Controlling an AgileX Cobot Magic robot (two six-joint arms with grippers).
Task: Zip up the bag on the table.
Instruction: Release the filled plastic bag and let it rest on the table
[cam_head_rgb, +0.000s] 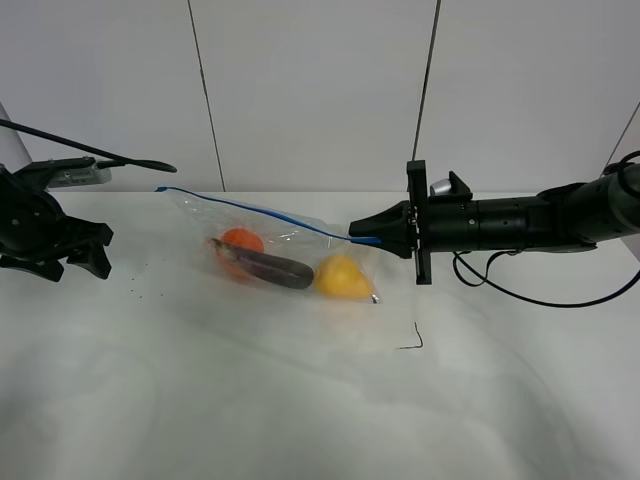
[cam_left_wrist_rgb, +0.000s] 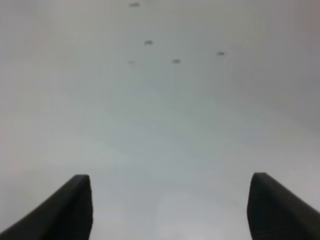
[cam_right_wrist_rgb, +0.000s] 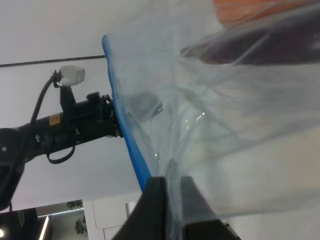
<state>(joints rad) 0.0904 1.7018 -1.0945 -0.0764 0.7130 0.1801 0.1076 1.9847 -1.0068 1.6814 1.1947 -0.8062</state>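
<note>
The clear bag (cam_head_rgb: 270, 245) lies on the white table (cam_head_rgb: 300, 400), lifted along its blue zipper strip (cam_head_rgb: 250, 209). An orange (cam_head_rgb: 240, 243), a purple eggplant (cam_head_rgb: 270, 267) and a yellow pear (cam_head_rgb: 342, 277) show through it. My right gripper (cam_head_rgb: 372, 234) is shut on the right end of the bag's zipper edge; in the right wrist view its fingers (cam_right_wrist_rgb: 154, 200) pinch the plastic (cam_right_wrist_rgb: 210, 125) beside the blue strip (cam_right_wrist_rgb: 125, 120). My left gripper (cam_head_rgb: 88, 252) is open and empty at the table's far left, apart from the bag; in the left wrist view its fingertips (cam_left_wrist_rgb: 70, 205) stand wide over bare table.
A small black corner mark (cam_head_rgb: 413, 340) lies on the table in front of the right arm. Small dark specks (cam_head_rgb: 140, 280) dot the table left of the bag. A black cable (cam_head_rgb: 530, 290) hangs under the right arm. A white panelled wall stands behind.
</note>
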